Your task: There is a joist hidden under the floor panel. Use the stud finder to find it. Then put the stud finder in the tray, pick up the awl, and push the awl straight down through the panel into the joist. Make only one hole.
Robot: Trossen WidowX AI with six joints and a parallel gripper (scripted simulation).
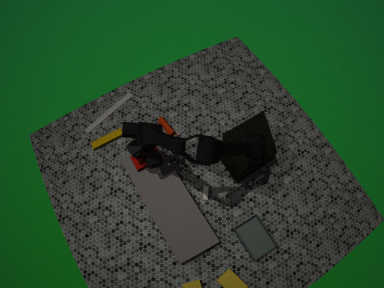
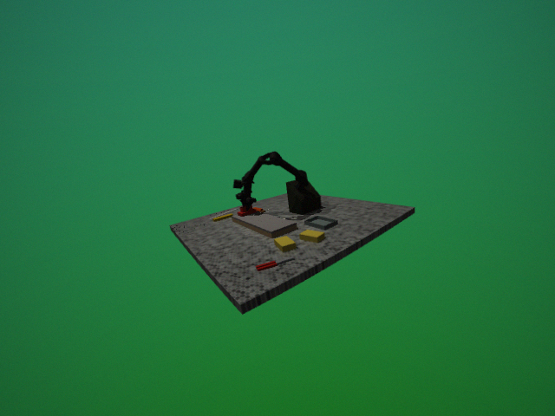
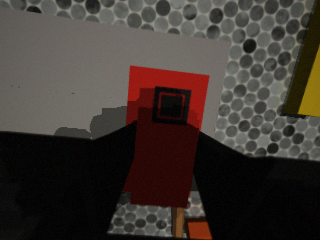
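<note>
My gripper (image 1: 143, 157) (image 2: 245, 206) (image 3: 163, 128) is shut on the red stud finder (image 1: 138, 162) (image 2: 249, 211) (image 3: 170, 95), a flat red block with a dark square window. It rests over the far end of the long grey floor panel (image 1: 176, 210) (image 2: 268, 224) (image 3: 65, 75). The awl (image 1: 165, 125) (image 3: 197, 230), with a brown handle and thin metal tip, lies on the table just behind the arm. The grey tray (image 1: 254, 237) (image 2: 321, 222) sits near the panel's other end, off to its side.
A yellow bar (image 1: 106, 138) (image 2: 222, 217) (image 3: 305, 75) and a white strip (image 1: 108, 113) lie beyond the panel's far end. Two yellow blocks (image 1: 231, 279) (image 2: 312, 235) (image 2: 284, 243) sit near the front. A red screwdriver (image 2: 269, 264) lies near the table edge. The arm's black base (image 1: 249, 145) stands beside the panel.
</note>
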